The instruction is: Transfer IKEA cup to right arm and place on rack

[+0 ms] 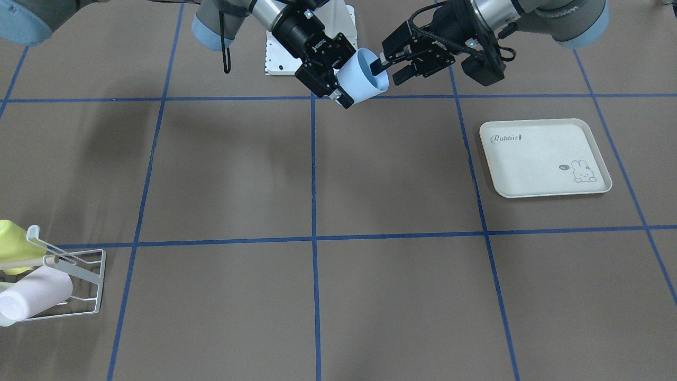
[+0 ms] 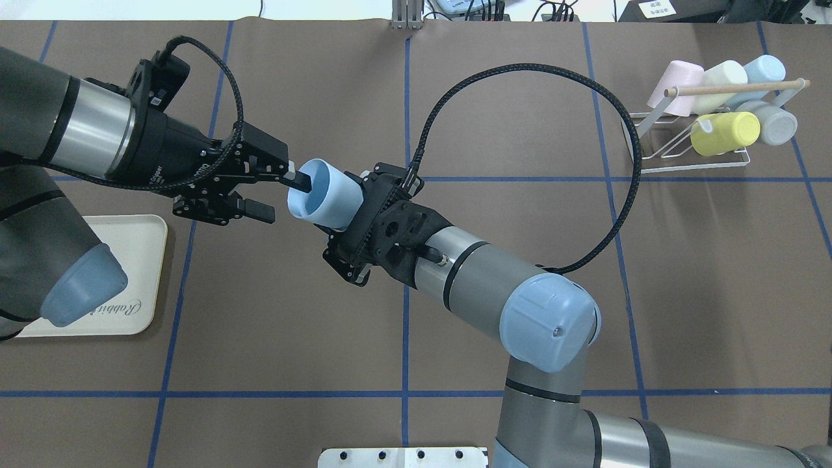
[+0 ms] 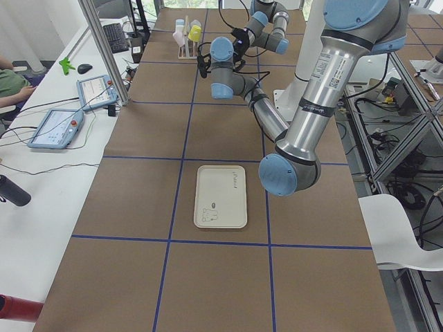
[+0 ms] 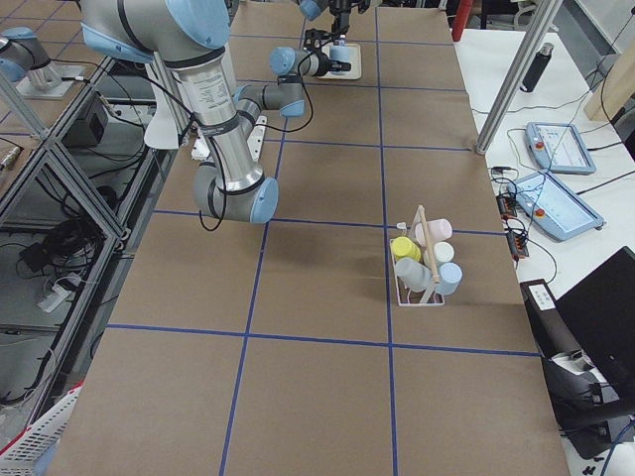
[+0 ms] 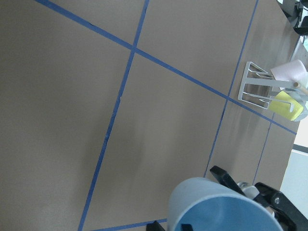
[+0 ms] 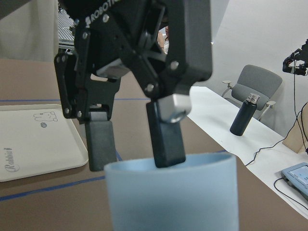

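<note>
Right end effector point(image 1: 345, 74) around smooth pale-blue tapered cup point(image 1: 364, 83), rim sideways.

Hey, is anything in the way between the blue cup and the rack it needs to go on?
Nothing on the table lies between the blue cup, held by the right gripper, and the rack. But the left gripper has one of its fingers inside the cup's mouth, and five cups sit on the rack.
</note>
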